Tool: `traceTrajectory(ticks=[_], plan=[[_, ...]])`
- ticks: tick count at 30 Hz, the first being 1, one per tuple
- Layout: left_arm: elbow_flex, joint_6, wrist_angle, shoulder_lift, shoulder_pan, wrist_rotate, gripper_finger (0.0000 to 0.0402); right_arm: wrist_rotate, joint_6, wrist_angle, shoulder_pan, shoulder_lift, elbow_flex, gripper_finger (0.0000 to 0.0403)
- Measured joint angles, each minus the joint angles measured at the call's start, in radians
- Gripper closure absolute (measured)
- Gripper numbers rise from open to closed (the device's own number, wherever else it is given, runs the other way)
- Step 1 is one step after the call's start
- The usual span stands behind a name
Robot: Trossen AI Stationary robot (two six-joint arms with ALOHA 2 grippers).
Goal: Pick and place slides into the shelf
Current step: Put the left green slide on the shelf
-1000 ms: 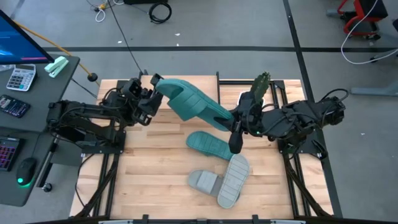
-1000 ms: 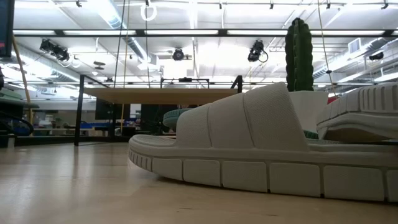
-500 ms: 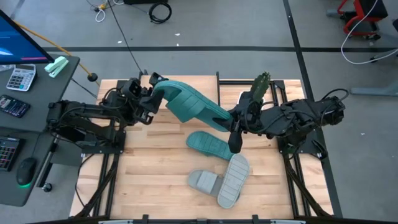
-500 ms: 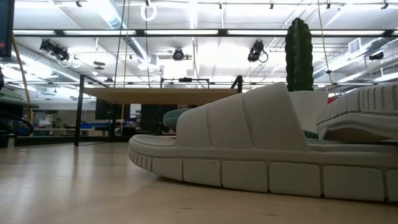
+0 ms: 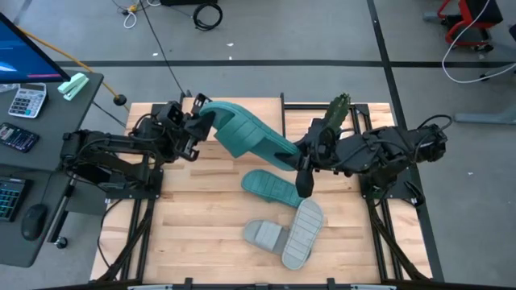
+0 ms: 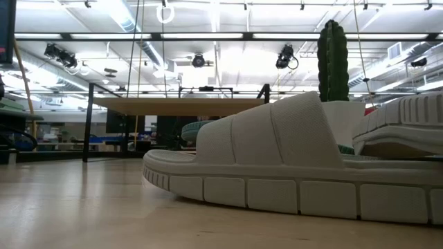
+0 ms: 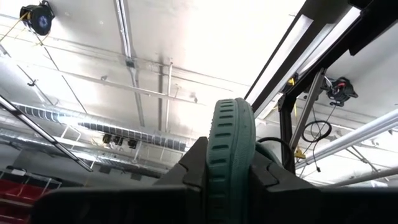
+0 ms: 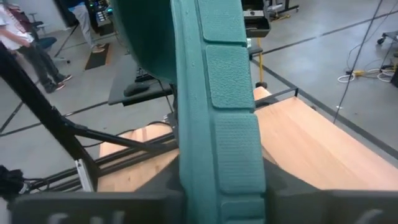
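A teal slide (image 5: 246, 135) hangs in the air above the table, held between both grippers. My left gripper (image 5: 196, 122) is shut on its left end and my right gripper (image 5: 300, 155) on its right end. A second teal slide (image 5: 270, 188) lies flat on the tabletop below. Two grey slides sit nearer the front edge: one (image 5: 264, 235) on its sole, the other (image 5: 303, 229) leaning on it. The shelf (image 6: 180, 105), a wooden plank on thin black legs, stands at the table's far side. My left gripper pinches the slide's left end between its two fingers, on the ribbed rim of the sole (image 7: 230, 134). The fingers slant upward from the table's left. That end is lifted clear of the table. My right gripper has the slide's right end between its two fingers, across the sole's textured side edge (image 8: 219, 155). The fingers come about level from the table's right and lie across the slide. That end is lifted clear, above the second teal slide.
A green cactus (image 5: 339, 109) stands at the far side, right behind my right gripper. A desk with a calculator (image 5: 27, 101) and a mouse (image 5: 34, 221) sits off the table's left edge. Bare tabletop (image 5: 193, 217) lies at the near left.
My left gripper has shut on the teal slide's left end, which has shifted slightly in the hold. The slide stays up in the air, and both arms have kept their places.
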Motion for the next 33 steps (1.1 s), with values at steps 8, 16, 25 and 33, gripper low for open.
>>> traceTrajectory(ticks=[8,16,25,33], plan=[[0.000,0.006,-0.011,-0.009,0.029,-0.006,0.0344,-0.139,0.000,-0.003,0.010,-0.001,0.000,0.0182],[0.081,0.005,-0.335,-0.056,0.159,0.057,0.0350,-0.214,0.070,-0.068,0.017,-0.001,0.000,0.0152],[0.398,0.101,-0.840,-0.036,0.327,0.254,0.0341,-0.222,0.089,-0.098,0.072,-0.024,0.000,0.0160],[0.517,0.086,-1.010,-0.007,0.483,0.355,0.0351,-0.219,0.111,-0.149,0.158,-0.030,0.000,0.0162]])
